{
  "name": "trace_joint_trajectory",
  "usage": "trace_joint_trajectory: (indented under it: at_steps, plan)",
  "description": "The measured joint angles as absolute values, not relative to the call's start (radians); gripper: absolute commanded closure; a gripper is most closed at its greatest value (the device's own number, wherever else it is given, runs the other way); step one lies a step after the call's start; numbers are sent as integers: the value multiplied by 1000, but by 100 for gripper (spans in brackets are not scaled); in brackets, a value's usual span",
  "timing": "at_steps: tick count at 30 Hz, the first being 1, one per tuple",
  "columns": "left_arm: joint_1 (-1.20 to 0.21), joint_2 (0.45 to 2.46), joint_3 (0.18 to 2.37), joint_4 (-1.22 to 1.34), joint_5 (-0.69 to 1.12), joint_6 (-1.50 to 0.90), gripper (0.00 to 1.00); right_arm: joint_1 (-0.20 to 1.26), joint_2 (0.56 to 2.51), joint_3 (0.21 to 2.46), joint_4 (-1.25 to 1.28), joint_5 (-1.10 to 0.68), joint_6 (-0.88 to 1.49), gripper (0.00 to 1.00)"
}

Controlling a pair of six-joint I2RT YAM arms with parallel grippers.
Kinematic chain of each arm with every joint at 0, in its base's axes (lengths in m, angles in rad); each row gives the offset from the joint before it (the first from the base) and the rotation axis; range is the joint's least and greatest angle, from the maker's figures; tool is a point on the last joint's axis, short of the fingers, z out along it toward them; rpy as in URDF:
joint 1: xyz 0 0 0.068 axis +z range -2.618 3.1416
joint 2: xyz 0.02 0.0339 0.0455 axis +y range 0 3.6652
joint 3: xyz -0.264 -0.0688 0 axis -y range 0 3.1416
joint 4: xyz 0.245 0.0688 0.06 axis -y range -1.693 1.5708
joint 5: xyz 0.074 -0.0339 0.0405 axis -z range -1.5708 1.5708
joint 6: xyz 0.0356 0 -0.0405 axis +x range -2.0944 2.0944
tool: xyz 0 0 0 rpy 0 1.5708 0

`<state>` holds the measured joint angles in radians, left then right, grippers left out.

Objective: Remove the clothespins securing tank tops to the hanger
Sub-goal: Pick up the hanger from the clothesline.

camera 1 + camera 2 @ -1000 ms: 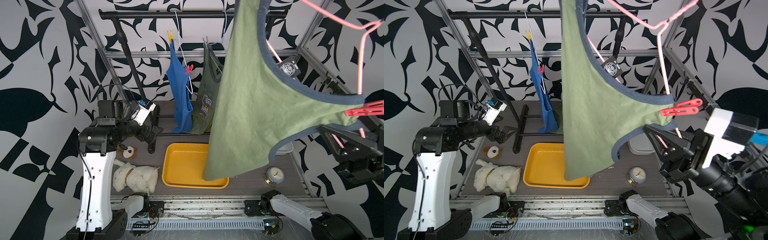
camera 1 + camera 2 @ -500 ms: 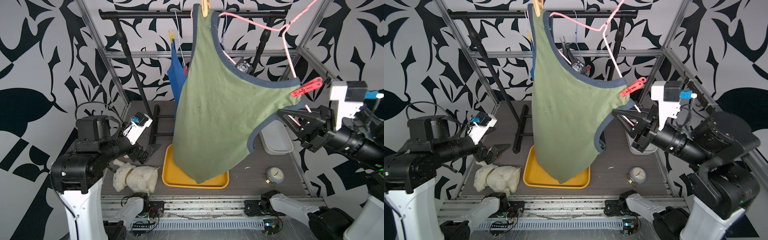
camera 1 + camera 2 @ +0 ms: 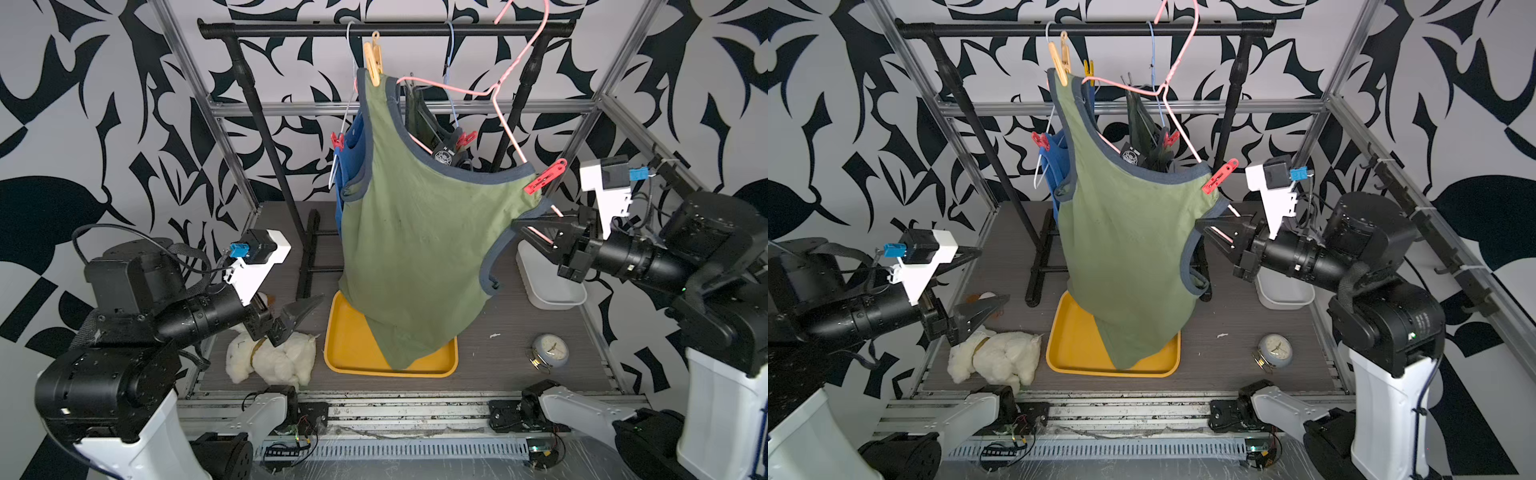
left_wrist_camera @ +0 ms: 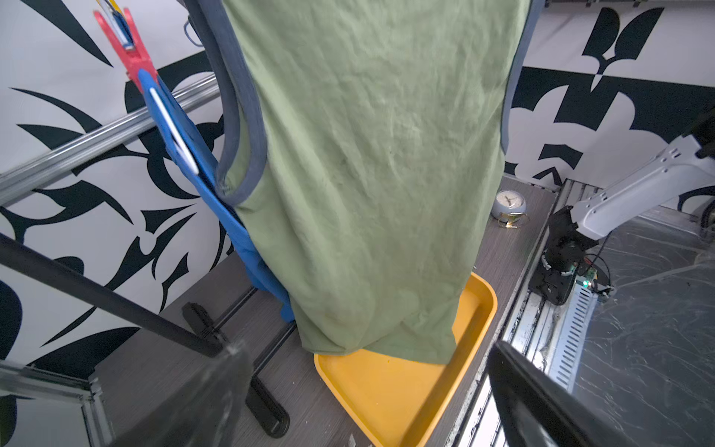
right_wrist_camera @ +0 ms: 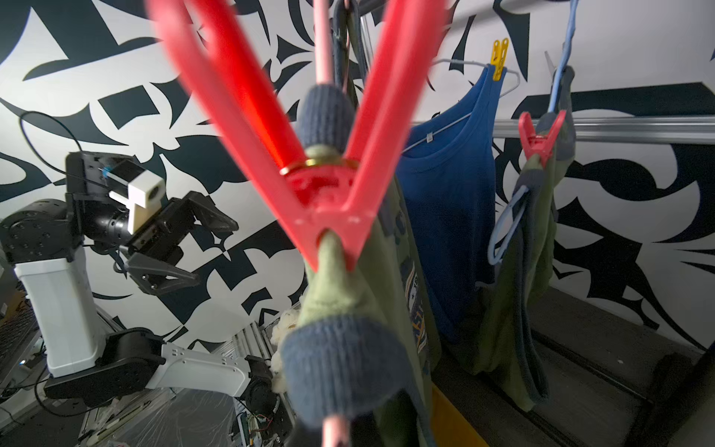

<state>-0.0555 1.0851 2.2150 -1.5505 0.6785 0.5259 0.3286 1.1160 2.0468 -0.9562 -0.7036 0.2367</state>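
An olive green tank top [image 3: 415, 249] hangs on a pink hanger [image 3: 511, 70]. A tan clothespin [image 3: 372, 58] pins its upper strap and a coral-red clothespin [image 3: 545, 176] its lower strap, the red one filling the right wrist view [image 5: 329, 174]. My right gripper [image 3: 536, 232] is shut on the pink hanger's lower end, just below that red pin. Behind hang a blue tank top [image 3: 353, 166] with a red clothespin [image 3: 337, 140] and a yellow clothespin [image 3: 1088, 68], and a darker olive tank top [image 3: 415, 112] with a red clothespin [image 3: 466, 139]. My left gripper [image 3: 984, 280] is open at the front left, holding nothing.
A yellow tray [image 3: 345, 357] lies under the olive top's hem. A white plush toy [image 3: 270, 357] sits below my left gripper. An alarm clock [image 3: 549, 351] and a white bin [image 3: 544, 278] are on the right. The black rail [image 3: 291, 30] and its posts stand behind.
The pink hanger with the olive top has moved away from the camera, back toward the rail, carried by my right gripper. My left arm has risen and come forward, staying open.
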Motion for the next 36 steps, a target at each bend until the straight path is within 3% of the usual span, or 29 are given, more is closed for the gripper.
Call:
trace_joint_trajectory:
  at_steps: [15, 36]
  plan:
    - [-56, 1184, 2345, -1489, 721, 434, 1, 330, 1119, 1825, -938, -730, 187, 100]
    - [-56, 1391, 2394, -1346, 852, 323, 1, 455, 1059, 1774, -1059, -715, 68, 100]
